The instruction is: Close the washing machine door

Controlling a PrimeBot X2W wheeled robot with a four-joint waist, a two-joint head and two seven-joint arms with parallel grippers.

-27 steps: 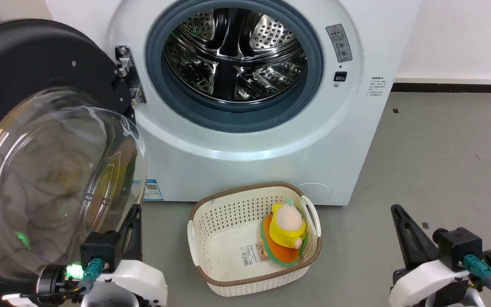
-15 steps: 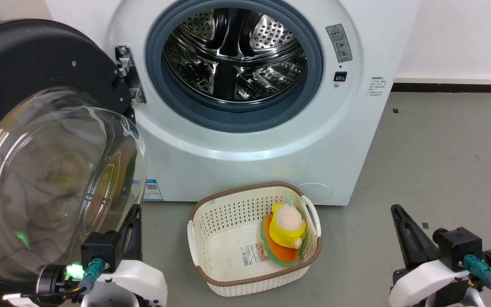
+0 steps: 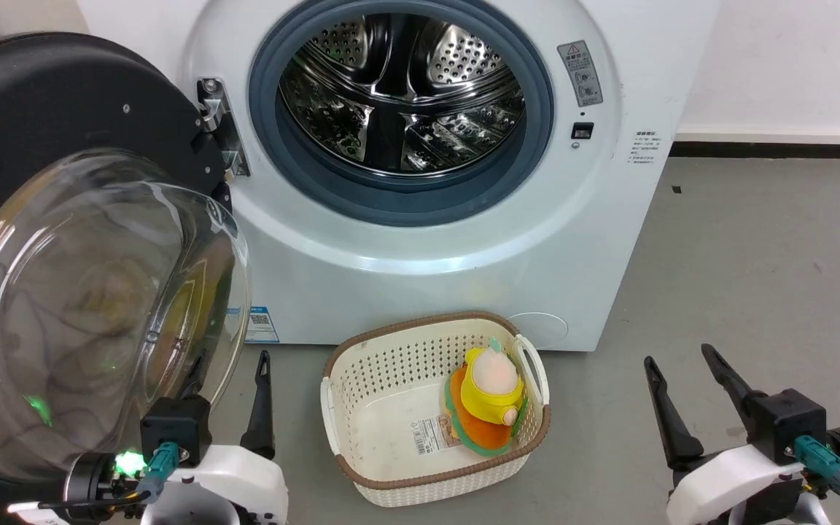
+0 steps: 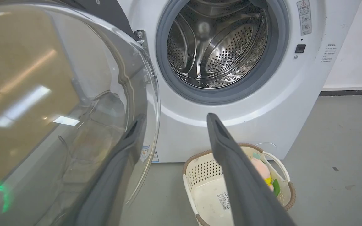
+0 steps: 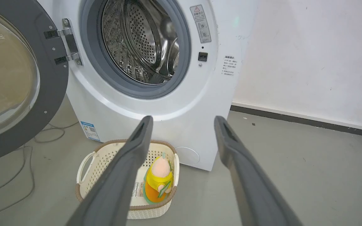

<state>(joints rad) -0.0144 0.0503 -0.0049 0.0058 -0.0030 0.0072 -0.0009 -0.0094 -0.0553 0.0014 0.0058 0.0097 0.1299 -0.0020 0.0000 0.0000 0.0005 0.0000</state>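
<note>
Left pincer (image 3: 230,357) sits at your 7 o'clock, fingers up, spread wide, gripping nothing; one finger shows through the door glass. Right pincer (image 3: 677,355) at 5 o'clock: same, wide and empty. One washing machine door (image 3: 48,95), swung open at 9. One washing machine (image 3: 420,248) at 12. One basket (image 3: 391,350) at 6, holding one plush toy (image 3: 489,394).

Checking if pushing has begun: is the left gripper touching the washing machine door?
Cannot tell. In the left wrist view one finger of the left gripper overlaps the washing machine door at its glass edge; neither contact nor gap is plain.
</note>
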